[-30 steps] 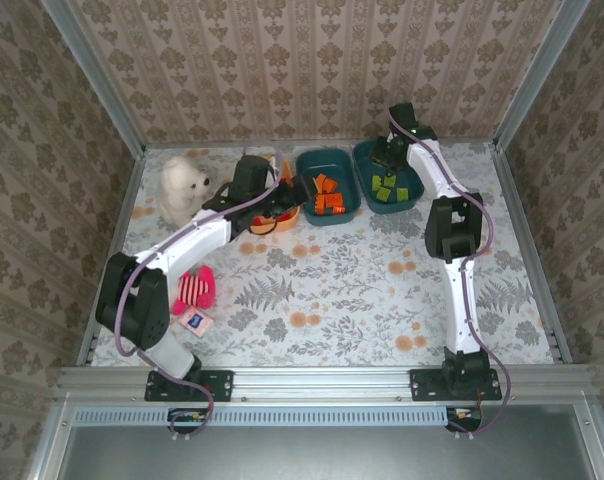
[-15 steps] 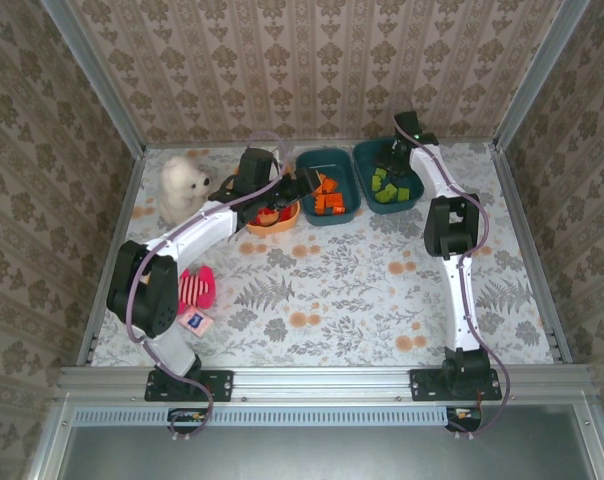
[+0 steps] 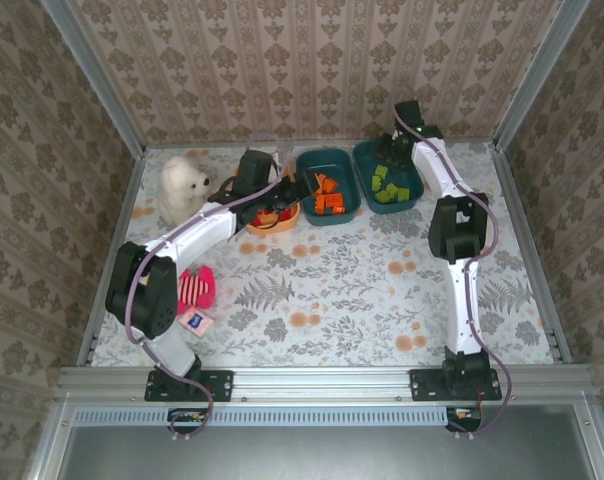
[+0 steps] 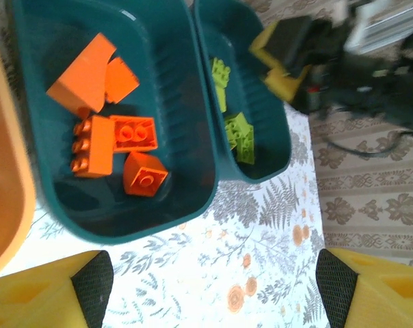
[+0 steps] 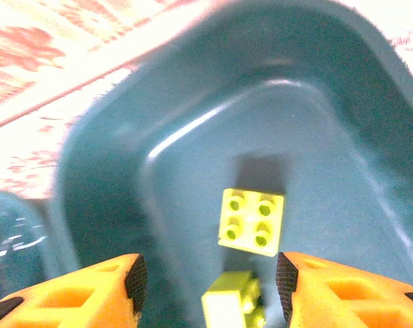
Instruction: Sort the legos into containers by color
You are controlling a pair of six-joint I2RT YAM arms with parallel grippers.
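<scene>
Three tubs stand in a row at the back of the table. Orange bricks (image 3: 328, 197) lie in the middle teal tub (image 3: 322, 158), also seen as orange bricks (image 4: 111, 137) in the left wrist view. Lime green bricks (image 3: 387, 186) lie in the right teal tub (image 3: 418, 192). The orange tub (image 3: 282, 222) holds red bricks (image 3: 266, 216) and is partly hidden by my left arm. My left gripper (image 4: 210, 281) is open and empty, near the middle tub's left edge. My right gripper (image 5: 210, 280) is open over the right tub, above a green brick (image 5: 253, 222).
A white teddy bear (image 3: 185, 185) sits at the back left. A pink plush doll (image 3: 195, 287) and a small square card (image 3: 195, 320) lie at the front left. Patterned walls and metal rails enclose the table (image 3: 362, 290).
My left gripper has shifted slightly right toward the middle tub and its elbow has drawn in. My right gripper has pulled back a little over the right tub, uncovering more green bricks.
</scene>
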